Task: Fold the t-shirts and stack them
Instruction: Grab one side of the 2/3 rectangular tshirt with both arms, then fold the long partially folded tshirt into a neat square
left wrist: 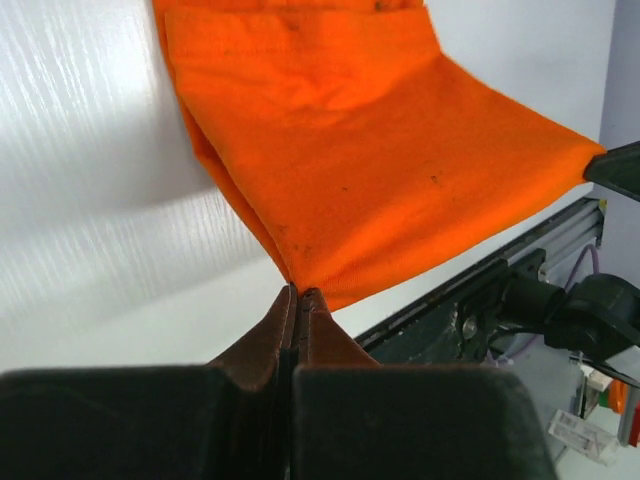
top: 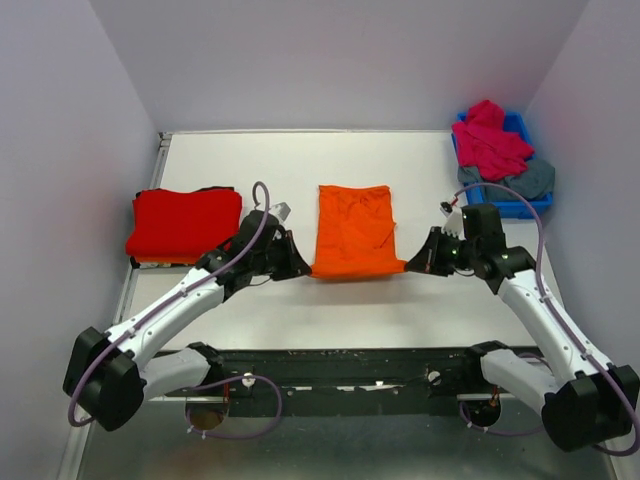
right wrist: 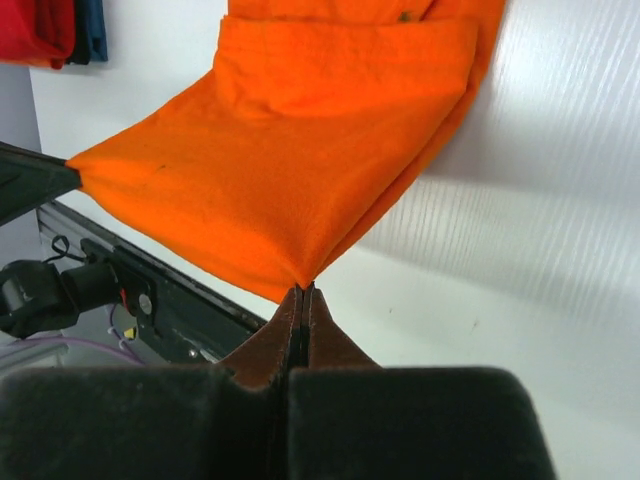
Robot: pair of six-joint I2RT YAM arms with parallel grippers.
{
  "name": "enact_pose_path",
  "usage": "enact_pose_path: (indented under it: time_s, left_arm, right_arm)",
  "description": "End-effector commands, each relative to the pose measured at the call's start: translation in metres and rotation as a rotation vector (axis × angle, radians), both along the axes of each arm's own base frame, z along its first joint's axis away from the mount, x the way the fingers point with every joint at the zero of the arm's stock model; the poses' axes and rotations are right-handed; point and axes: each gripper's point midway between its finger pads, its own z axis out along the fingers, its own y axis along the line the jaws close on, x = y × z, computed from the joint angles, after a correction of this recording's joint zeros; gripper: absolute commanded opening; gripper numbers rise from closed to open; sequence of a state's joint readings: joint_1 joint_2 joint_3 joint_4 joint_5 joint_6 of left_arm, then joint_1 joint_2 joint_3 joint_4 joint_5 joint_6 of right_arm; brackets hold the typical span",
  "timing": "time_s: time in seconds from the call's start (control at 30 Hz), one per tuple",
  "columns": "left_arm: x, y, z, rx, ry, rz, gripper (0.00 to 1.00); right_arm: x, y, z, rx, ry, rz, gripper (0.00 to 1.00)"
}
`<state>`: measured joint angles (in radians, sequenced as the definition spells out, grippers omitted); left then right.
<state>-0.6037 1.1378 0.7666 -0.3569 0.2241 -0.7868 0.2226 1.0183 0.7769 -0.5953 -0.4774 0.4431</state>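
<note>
The orange shirt [top: 354,230] lies mid-table, a strip already narrowed, its long axis running straight away from the arms. Its near hem is lifted off the table [top: 300,160] and slung taut between the two hands. The left hand [top: 297,268] has its fingers pressed together on the near left corner, and the right hand [top: 418,264] pinches the near right corner the same way. In both wrist views the cloth comes to a point right at the closed tips. So the whole shirt stretches forward from both hands, neither arm nearer than the other. I'd judge the coming fold turns on exactly that: the hem has to travel along the long axis, away from the bases, to meet the far end. The red shirt [top: 183,222] sits folded at the left edge, on the left arm's side, while the pink shirt [top: 490,140] and grey shirt [top: 535,178] are heaped on the bin [top: 520,207] at the far right, well apart.
</note>
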Motion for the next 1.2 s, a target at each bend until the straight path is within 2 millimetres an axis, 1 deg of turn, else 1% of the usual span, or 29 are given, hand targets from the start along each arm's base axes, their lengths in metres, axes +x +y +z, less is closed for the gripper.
enact_pose_path:
  time_s: [0.0, 0.1, 0.17, 0.2, 0.27, 0.33, 0.47, 0.53, 0.57, 0.6, 0.63, 0.77, 0.8, 0.83, 0.93, 1.0, 1.13, 1.17]
  left_arm:
    - [-0.016, 0.009, 0.011, -0.012, 0.037, 0.022, 0.00]
    - [-0.002, 0.009, 0.022, 0.006, -0.003, 0.041, 0.00]
    - [0.013, 0.004, 0.029, 0.006, -0.024, 0.040, 0.00]
    - [0.023, 0.003, 0.032, 0.004, -0.035, 0.046, 0.00]
    - [0.045, 0.001, 0.038, -0.013, -0.055, 0.071, 0.00]
    - [0.073, 0.000, 0.042, -0.016, -0.082, 0.114, 0.00]
    - [0.127, 0.010, 0.035, 0.059, -0.102, 0.222, 0.00]
    - [0.154, 0.013, 0.029, 0.074, -0.110, 0.262, 0.00]
    - [0.166, 0.012, 0.024, 0.074, -0.106, 0.270, 0.00]
    - [0.177, 0.011, 0.020, 0.068, -0.103, 0.279, 0.00]
    - [0.188, 0.009, 0.009, 0.079, -0.089, 0.287, 0.00]
    - [0.223, 0.004, -0.018, 0.121, -0.075, 0.323, 0.00]
    - [0.233, 0.001, -0.018, 0.107, -0.076, 0.323, 0.00]
    - [0.240, -0.002, -0.024, 0.100, -0.066, 0.321, 0.00]
    - [0.260, -0.014, -0.034, 0.074, -0.054, 0.297, 0.00]
    - [0.273, -0.019, -0.035, 0.066, -0.063, 0.288, 0.00]
    - [0.289, -0.019, -0.042, 0.060, -0.056, 0.299, 0.00]
    - [0.293, -0.017, -0.044, 0.054, -0.054, 0.302, 0.00]
  right_arm:
    - [-0.018, -0.006, 0.002, -0.029, 0.056, 0.000, 0.01]
    - [-0.001, -0.010, 0.012, -0.059, 0.014, -0.037, 0.01]
    - [0.017, -0.013, 0.017, -0.088, 0.002, -0.064, 0.01]
    - [0.029, -0.014, 0.019, -0.103, -0.005, -0.077, 0.01]
    - [0.053, -0.014, 0.025, -0.116, -0.009, -0.094, 0.01]
    - [0.078, -0.014, 0.029, -0.115, -0.012, -0.113, 0.01]
    - [0.134, -0.011, 0.027, -0.098, 0.001, -0.149, 0.01]
    - [0.157, -0.007, 0.011, -0.086, 0.051, -0.145, 0.01]
    - [0.168, -0.008, -0.001, -0.088, 0.090, -0.157, 0.01]
    - [0.178, -0.007, -0.005, -0.077, 0.100, -0.158, 0.01]
    - [0.189, -0.006, -0.009, -0.067, 0.101, -0.164, 0.01]
    - [0.226, -0.001, -0.020, -0.049, 0.114, -0.162, 0.01]
    - [0.234, -0.001, -0.023, -0.054, 0.126, -0.167, 0.01]
    - [0.241, -0.003, -0.026, -0.060, 0.133, -0.179, 0.01]
    - [0.260, -0.007, -0.037, -0.063, 0.140, -0.199, 0.01]
    - [0.271, -0.007, -0.043, -0.050, 0.141, -0.200, 0.01]
    - [0.289, -0.006, -0.057, -0.025, 0.155, -0.209, 0.01]
    - [0.293, -0.006, -0.060, -0.018, 0.157, -0.207, 0.04]
